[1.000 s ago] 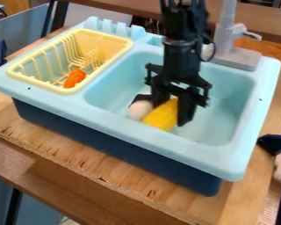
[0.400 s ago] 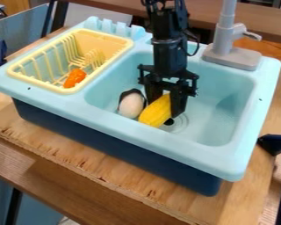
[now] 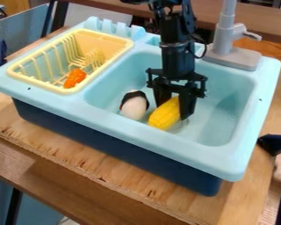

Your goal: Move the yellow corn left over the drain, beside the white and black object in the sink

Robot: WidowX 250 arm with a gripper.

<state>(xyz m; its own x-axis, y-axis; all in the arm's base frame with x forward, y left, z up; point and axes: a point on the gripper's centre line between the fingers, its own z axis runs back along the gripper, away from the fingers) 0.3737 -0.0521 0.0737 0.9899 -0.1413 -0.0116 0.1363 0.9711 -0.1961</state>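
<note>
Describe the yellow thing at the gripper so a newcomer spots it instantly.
Find the light blue toy sink, then its large basin, where the black gripper hangs. The toy corn is between its fingers: long, bumpy, bright yellow. The white and black object beside it is rounder, not held.

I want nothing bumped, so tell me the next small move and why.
Probably a short, straight lift: the black metal gripper has its jaws either side of the yellow corn-shaped toy, and a rounded white-and-black object lies close to its left in the picture.
</note>
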